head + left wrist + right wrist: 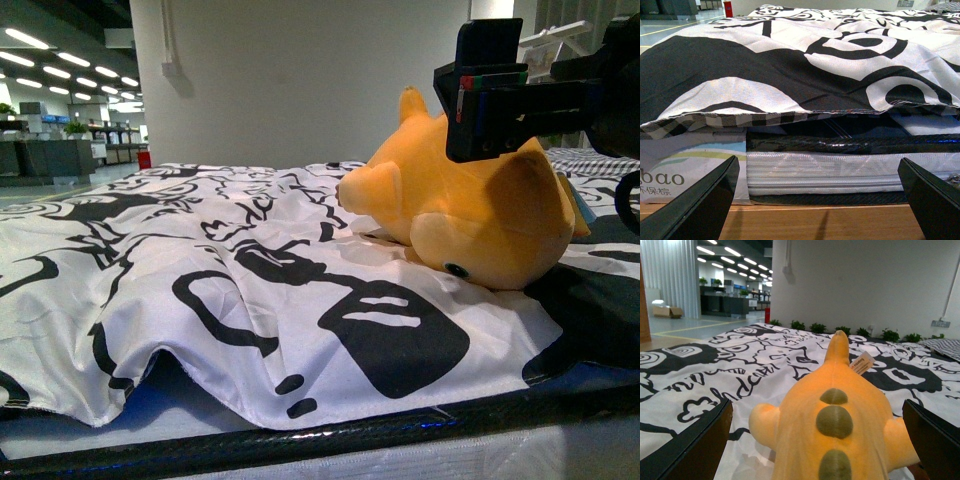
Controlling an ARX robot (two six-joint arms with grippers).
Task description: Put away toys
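Black rail of the bed frame runs along the bottom edge of the front view. Just behind it a black-and-white printed sheet lies rumpled over the bed.

- Task's thing: one orange-yellow plush animal, right of centre in the front view, lying on the sheet, tipped so that its dark eye sits low near the cloth.
- Right gripper: fingers spread wide at the lower corners of the right wrist view, with the toy's back filling the gap between them. The jaws are not clamped on it; whether either finger touches the fur I cannot tell.
- Left gripper: fingers apart and holding nothing. In its own view it faces the side of the mattress, where the sheet overhangs (well away from the toy, by the look of it).

Progress, as a judgement: barely begun. The toy is straddled but not gripped or lifted, and no bin, box or shelf to receive it shows in any view. The grasp, the carry and the drop-off all remain.

Count: plush animals 1; other toys 0 in view; grippers 2; olive spots down the toy's back 3; tag 1; printed sheets 1.
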